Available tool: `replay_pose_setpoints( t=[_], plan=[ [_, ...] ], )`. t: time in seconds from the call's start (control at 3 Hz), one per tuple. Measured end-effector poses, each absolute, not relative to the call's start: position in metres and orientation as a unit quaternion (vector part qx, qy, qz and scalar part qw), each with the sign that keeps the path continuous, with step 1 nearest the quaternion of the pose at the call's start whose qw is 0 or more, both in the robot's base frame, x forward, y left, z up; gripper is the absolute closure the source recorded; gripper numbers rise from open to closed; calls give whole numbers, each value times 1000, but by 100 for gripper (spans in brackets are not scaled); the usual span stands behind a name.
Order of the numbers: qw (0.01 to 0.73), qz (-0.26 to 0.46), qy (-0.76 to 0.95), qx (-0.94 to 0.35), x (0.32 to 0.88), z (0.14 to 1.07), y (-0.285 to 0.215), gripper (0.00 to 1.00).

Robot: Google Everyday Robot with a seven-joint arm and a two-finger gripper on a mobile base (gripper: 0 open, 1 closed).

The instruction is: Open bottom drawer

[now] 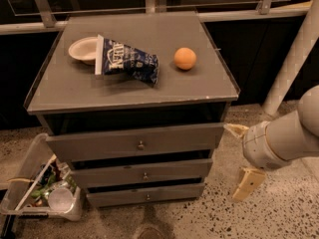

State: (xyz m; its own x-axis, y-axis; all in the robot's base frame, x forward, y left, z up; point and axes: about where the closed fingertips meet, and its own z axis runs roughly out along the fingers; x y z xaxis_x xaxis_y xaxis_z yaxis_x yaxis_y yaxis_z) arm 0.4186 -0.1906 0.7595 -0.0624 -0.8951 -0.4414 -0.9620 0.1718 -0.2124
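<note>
The bottom drawer [119, 197] is the lowest and narrowest of three grey fronts on the cabinet, with a tiny round knob [147, 197] at its centre. Its front sits about level with the drawers above, and its inside is hidden. My gripper [232, 162] hangs to the right of the cabinet, at the height of the middle drawer [109, 175]. It is open and empty, with one tan finger [235, 129] near the top drawer's right end and the other finger [247, 183] lower down. It touches nothing.
On the cabinet top [60, 91] lie a white bowl [82, 49], a blue chip bag [127, 62] and an orange [185, 58]. A clear bin of trash [42, 188] stands on the floor at the left. A white pole [294, 59] rises at the right, and a rail [259, 15] runs behind.
</note>
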Motion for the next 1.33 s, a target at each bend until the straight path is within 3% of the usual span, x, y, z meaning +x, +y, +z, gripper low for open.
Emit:
replay_pose_setpoints(
  t=[1.0, 1.33],
  plan=[
    [243, 127, 723, -634, 427, 645, -182, 0],
    [243, 127, 723, -634, 427, 645, -182, 0]
  ],
)
